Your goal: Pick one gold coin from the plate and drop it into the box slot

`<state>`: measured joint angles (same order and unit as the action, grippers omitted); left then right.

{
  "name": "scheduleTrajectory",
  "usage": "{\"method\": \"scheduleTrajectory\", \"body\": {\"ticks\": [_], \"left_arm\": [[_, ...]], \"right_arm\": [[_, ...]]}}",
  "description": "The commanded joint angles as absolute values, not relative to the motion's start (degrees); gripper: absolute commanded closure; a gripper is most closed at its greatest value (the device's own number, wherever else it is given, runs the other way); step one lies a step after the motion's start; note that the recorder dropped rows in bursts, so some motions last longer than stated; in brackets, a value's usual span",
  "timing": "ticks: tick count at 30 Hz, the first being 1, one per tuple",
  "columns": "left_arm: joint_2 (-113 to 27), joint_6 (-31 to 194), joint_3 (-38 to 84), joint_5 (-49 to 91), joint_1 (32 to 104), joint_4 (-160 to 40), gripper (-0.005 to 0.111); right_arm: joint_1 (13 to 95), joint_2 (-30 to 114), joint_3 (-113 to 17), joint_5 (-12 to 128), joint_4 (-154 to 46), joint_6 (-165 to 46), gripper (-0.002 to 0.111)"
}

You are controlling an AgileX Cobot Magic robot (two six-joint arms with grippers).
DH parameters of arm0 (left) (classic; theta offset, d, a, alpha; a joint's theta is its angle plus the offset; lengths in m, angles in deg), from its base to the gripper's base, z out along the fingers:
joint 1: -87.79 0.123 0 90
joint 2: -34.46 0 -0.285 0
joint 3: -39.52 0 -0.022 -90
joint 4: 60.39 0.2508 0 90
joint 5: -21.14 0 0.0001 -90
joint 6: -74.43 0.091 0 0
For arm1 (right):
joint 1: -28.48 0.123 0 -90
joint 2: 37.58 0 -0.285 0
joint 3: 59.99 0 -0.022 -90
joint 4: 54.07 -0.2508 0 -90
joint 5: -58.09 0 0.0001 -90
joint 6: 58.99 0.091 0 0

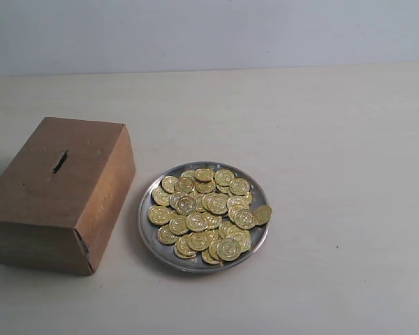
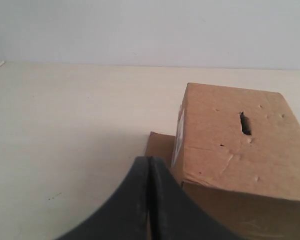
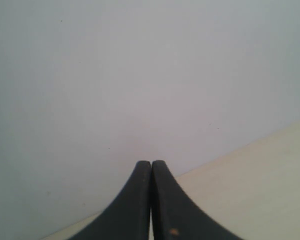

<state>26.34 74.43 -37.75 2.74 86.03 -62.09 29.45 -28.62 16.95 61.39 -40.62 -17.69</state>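
A brown cardboard box sits on the left of a pale tabletop, its broad face turned upward. The slot, a short dark slit, lies in the far half of that face. Its long axis runs from the near side to the far side, roughly in line with the box's longer edges, and its far end leans slightly right in the exterior view. The box stands at the same slight angle.

Just beside the box, to its right and apart from it, rests the round metal plate, heaped with gold coins that overlap one another. One coin lies out on the right-hand rim.

The left end effector hangs above the tabletop near the box, its dark fingers pressed together with nothing between them. The right end effector is likewise fully closed and empty, and faces a blank light wall and a strip of tabletop.
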Motion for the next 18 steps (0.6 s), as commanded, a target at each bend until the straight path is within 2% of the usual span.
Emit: {"method": "scheduleTrajectory", "body": {"ticks": [1,18], "left_arm": [[26.7,74.0,-37.7,1.8,86.0,-65.3,0.106],[26.7,77.0,-37.7,1.2,86.0,-67.1,0.106]], "right_arm": [[29.2,-28.9,17.2,62.4,-40.5,-17.7,0.108],[29.2,-28.9,17.2,62.4,-40.5,-17.7,0.108]]}}
